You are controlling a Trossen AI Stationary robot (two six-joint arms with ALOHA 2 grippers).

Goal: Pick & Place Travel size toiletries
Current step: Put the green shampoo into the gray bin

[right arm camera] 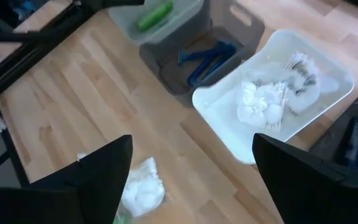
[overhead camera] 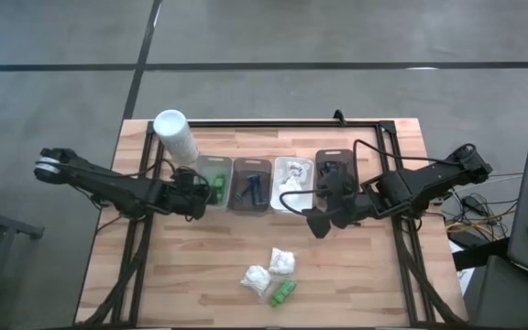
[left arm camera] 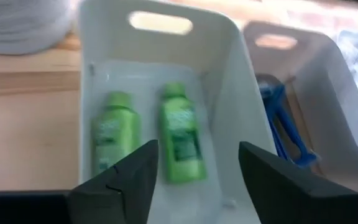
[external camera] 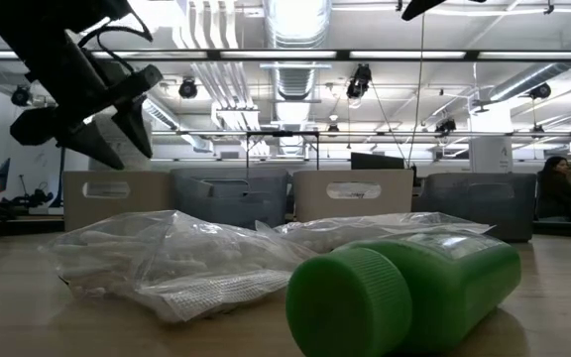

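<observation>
Left claw (left arm camera: 194, 180), spread wide, is held over the clear plastic tray (left arm camera: 229, 68); two green bottles (left arm camera: 180, 134) are stowed inside. Right claw (right arm camera: 191, 180), wide and empty, is poised short of that tray. Next, a white bagged puff (right arm camera: 143, 190) is judged due for grasping.

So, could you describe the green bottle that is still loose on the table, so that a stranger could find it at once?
Start at the row of four trays across the middle of the wooden table, then look to the near edge, where three small items lie together. Two are white puffs in clear bags. The green bottle lies on its side beside them, the only green thing outside a tray.
</observation>
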